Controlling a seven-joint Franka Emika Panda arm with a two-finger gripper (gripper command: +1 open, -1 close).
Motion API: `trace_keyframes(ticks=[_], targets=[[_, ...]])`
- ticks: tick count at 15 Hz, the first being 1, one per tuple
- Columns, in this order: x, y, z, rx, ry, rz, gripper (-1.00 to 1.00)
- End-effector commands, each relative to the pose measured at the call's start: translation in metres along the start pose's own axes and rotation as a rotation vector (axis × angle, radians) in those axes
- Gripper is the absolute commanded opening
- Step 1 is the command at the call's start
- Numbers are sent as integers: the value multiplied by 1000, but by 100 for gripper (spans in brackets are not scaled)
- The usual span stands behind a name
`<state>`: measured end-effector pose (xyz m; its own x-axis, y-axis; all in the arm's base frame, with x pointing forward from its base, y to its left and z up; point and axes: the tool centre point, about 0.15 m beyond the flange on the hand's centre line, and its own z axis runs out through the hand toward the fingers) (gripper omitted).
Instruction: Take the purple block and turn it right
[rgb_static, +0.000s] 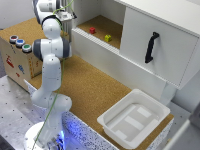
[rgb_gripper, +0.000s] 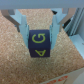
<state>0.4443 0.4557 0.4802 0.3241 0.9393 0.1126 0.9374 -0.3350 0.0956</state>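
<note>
Cork-covered worktop (rgb_static: 95, 90); white bin (rgb_static: 134, 117) at its near edge, arm base on a perforated metal plate. White cabinet behind, black handle (rgb_static: 151, 47) on its door; open shelf holds a red block (rgb_static: 92, 30) and a yellow block (rgb_static: 108, 38). Wooden box (rgb_static: 15, 57) with coloured buttons at the exterior view's left. Arm reaches up, wrist at frame top. Only the wrist view shows the tool (rgb_gripper: 42, 31) pinching the purple block (rgb_gripper: 40, 44), marked "G" and "A", above cork.
</note>
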Motion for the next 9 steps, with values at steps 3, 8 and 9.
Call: trace_keyframes(ticks=[3,8,9], targets=[[25,-16,12,113,-91,226,-100],[14,-35,16,12,-104,731,-100],[10,-37,16,-5,-113,790,-100]])
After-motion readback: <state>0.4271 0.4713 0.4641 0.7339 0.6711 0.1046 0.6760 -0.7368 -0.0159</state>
